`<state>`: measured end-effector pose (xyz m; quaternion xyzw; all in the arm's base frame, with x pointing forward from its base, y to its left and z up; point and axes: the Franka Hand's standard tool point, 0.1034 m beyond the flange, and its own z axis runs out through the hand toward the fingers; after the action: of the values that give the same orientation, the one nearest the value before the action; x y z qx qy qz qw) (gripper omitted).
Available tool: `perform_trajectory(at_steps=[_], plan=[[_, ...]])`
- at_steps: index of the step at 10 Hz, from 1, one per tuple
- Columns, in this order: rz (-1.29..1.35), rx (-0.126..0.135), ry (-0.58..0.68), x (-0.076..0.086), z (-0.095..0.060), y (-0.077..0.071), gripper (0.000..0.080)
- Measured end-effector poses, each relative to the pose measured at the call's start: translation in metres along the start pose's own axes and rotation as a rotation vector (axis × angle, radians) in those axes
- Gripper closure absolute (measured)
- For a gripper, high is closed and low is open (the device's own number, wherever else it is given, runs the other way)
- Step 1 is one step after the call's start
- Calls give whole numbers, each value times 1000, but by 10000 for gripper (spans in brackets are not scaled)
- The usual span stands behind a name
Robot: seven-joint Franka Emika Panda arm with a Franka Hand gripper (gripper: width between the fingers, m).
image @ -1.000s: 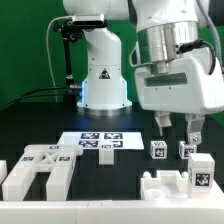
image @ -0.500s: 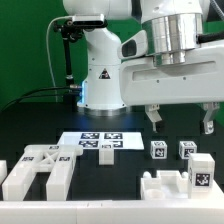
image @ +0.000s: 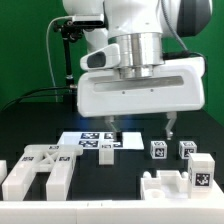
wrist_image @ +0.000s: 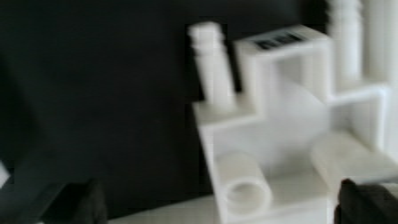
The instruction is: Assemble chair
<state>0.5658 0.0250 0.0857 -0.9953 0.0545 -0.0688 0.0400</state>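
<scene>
End effector hangs spread wide, holding nothing, near the marker board. The wrist view shows a tagged white chair part beneath it.

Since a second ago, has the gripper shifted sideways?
Yes. The gripper has gone toward the exterior view's left, from above the small cubes toward the marker board.
</scene>
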Motion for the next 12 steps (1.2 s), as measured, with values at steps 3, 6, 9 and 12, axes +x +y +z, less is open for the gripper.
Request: perform_trajectory(at_steps=[3,6,9,12], plan=[[-175,-38,7,-10,6,14,150],[-193,-34,-17,-14,8,16,151],[-210,-39,-361,-51,4,46,150],[-183,-33,-568,-64,3,47,151]])
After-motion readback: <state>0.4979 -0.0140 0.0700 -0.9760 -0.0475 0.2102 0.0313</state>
